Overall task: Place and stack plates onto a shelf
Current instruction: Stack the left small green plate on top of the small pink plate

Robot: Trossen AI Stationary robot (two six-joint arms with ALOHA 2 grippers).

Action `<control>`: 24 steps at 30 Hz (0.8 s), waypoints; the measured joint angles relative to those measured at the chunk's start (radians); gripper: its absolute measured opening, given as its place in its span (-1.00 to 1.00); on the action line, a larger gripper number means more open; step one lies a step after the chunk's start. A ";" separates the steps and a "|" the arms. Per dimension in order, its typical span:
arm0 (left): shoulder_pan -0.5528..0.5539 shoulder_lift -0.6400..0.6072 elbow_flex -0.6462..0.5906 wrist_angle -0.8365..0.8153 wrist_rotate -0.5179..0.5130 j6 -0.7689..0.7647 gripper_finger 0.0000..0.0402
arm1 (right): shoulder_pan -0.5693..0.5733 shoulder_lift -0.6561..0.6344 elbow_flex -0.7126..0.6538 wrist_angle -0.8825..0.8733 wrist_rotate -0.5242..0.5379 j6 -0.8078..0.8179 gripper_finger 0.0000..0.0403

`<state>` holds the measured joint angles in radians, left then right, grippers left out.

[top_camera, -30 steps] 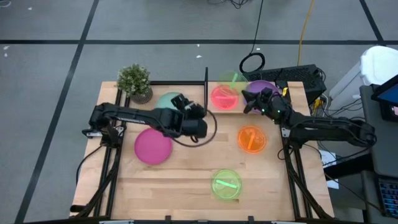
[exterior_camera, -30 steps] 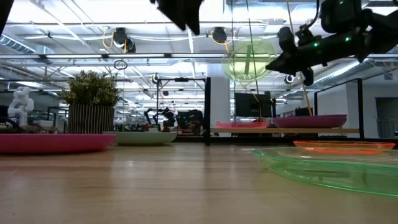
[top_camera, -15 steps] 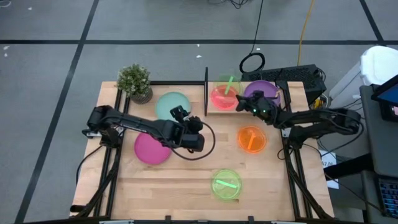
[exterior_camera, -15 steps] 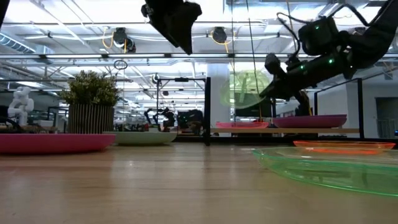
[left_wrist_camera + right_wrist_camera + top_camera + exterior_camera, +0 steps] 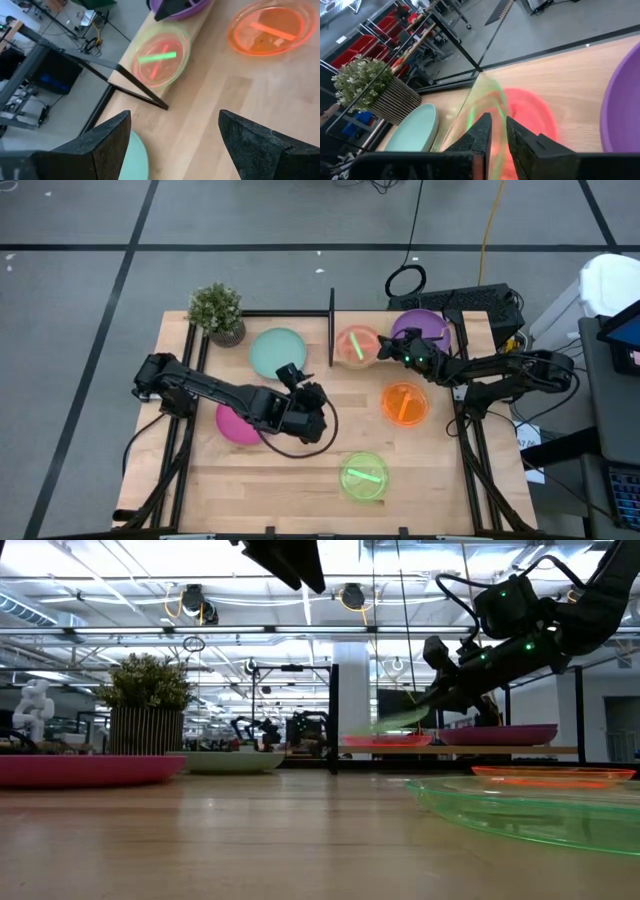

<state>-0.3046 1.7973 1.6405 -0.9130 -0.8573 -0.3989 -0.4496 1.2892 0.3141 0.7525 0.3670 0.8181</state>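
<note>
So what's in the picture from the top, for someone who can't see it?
The right gripper lowers a green plate onto the pink plate on the shelf, beside a purple plate. The left gripper, jaws open, hovers mid-table.

We read this as a robotics lab or industrial workshop: grey floor marked with dark tape lines [image 5: 120, 275], open ceiling with pipes and strip lights [image 5: 120, 585], red storage bins [image 5: 380, 37] on racks, loose cables [image 5: 405, 280], other metal-framed workstations [image 5: 290, 730] behind, and a wooden workbench [image 5: 300, 480] on a black frame.
</note>
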 joint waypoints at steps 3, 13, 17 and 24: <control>-0.013 0.000 0.000 0.000 0.000 -0.007 0.52 | 0.000 0.000 0.000 0.000 0.025 0.007 -0.68; -0.026 0.000 0.000 -0.001 0.000 -0.016 0.52 | 0.000 -0.059 0.000 0.059 -0.074 -0.145 -0.47; -0.030 0.000 -0.004 -0.002 0.000 -0.022 0.52 | 0.033 -0.129 0.000 0.034 -0.282 -0.296 -0.47; -0.037 0.000 -0.034 -0.002 0.000 -0.053 0.52 | 0.172 -0.200 0.003 -0.264 -0.279 -0.375 -0.65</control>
<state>-0.3416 1.7977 1.6069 -0.9147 -0.8570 -0.4523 -0.2775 1.0889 0.3168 0.4883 0.0884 0.4427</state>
